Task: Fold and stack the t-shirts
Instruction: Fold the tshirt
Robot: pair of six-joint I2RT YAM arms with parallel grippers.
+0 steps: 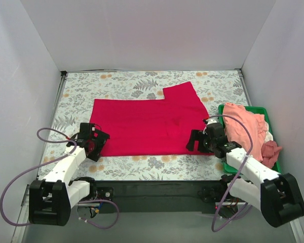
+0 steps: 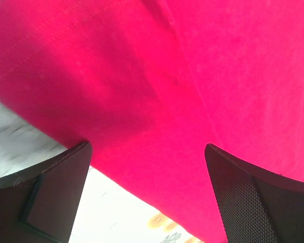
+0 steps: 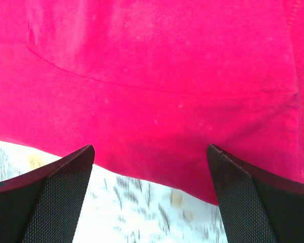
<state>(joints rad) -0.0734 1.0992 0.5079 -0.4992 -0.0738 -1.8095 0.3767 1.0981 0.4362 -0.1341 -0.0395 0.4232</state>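
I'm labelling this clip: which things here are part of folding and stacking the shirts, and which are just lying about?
Job: red shirt, salmon shirt, maroon shirt.
Lying about: green bin, floral table cover.

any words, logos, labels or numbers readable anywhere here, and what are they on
None: no readable text in any view.
Red t-shirt: plain, no print or tag showing.
Salmon pink shirt and maroon-pink shirt: plain.
Green bin: no label showing.
Table cover: leaf and flower pattern only.
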